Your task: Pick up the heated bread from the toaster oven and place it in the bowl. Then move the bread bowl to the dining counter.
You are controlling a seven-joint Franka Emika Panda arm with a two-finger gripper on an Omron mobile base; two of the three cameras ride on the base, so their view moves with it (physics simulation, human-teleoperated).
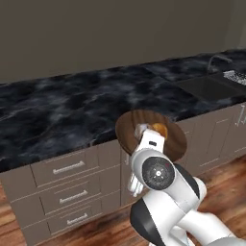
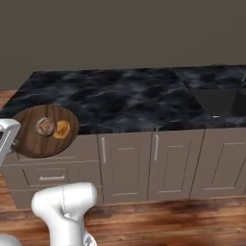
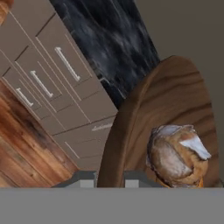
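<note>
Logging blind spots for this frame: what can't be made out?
- Gripper fingers: in the hand view cut off at the bottom, in the left base view behind the arm; open or shut unclear.
- Bowl: near rim behind the arm; whether it touches the dining counter is unclear.
- Heated bread beside orange pastry: pastry cut off in the hand view.

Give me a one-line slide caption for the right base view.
Wooden bowl with the bread and an orange pastry held at the black marbled counter's edge.

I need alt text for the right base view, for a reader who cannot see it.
A round wooden bowl holding a small bread lump and an orange pastry is at the left edge of a black marbled counter, overhanging its taupe cabinets. A sink is at the right.
</note>
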